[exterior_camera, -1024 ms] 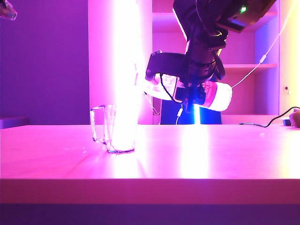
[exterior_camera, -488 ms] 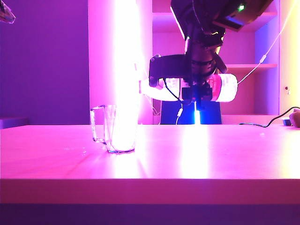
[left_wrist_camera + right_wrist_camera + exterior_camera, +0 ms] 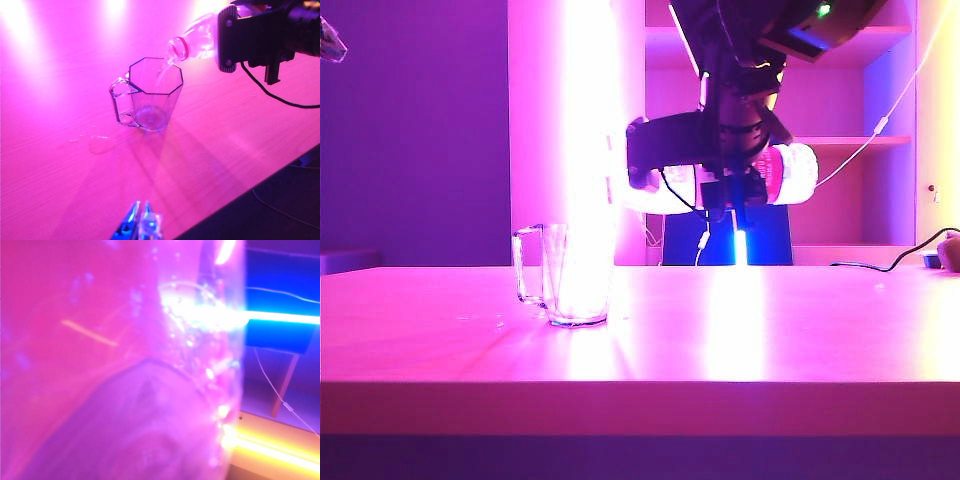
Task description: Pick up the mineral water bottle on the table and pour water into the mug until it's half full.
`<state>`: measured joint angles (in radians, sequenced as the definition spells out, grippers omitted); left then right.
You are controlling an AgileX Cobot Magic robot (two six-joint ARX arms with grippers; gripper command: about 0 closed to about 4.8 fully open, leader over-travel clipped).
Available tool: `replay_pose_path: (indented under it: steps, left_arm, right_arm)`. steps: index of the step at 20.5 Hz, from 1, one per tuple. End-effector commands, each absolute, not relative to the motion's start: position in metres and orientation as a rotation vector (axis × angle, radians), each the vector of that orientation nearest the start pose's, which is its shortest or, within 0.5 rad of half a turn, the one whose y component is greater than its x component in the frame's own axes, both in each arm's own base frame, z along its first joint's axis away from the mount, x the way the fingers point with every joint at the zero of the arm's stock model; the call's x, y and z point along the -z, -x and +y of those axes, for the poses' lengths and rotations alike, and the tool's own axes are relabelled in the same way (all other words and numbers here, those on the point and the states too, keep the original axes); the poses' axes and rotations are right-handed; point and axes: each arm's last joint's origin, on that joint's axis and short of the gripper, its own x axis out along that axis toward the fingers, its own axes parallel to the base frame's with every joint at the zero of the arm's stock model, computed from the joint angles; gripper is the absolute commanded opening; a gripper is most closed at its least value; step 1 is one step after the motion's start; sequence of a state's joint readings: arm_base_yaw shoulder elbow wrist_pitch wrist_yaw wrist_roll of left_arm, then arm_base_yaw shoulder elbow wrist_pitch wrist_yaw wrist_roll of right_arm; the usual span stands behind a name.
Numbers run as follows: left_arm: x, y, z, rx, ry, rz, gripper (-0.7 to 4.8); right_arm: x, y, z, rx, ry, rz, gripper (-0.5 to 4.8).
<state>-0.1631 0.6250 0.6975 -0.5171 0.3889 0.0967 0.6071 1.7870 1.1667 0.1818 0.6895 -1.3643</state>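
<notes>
While right tool [image 3: 735, 190] tips bottle [image 3: 785, 175], left tool [image 3: 140, 222] idle

A flat table [image 3: 770, 330] carries the things, its top washed in pink light, with its front edge running across the exterior view. The mug [image 3: 565, 274] stands upright on it, left of the middle and well back from the front edge, handle turned toward the left side. A few small drops [image 3: 87, 138] lie on the surface just beside the mug's handle side. At the far right edge, a dark cable [image 3: 880, 264] rests on the top.
</notes>
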Motion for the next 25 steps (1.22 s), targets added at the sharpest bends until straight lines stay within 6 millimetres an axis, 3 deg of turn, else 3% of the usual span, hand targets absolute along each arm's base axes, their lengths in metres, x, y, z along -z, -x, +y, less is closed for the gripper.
replay_pose_path:
  steps: [1, 25]
  left_arm:
    - [-0.2967, -0.1273, -0.0321, 0.564, -0.043, 0.414, -0.05]
    - [-0.2925, -0.1252, -0.0317, 0.564, -0.037, 0.464, -0.05]
  right_arm:
    - [-0.2409, -0.332, 0.2125, -0.115, 1.609, 0.32, 2.39]
    - [-0.2418, -0.3318, 0.211, -0.06, 1.668, 0.358, 2.42]
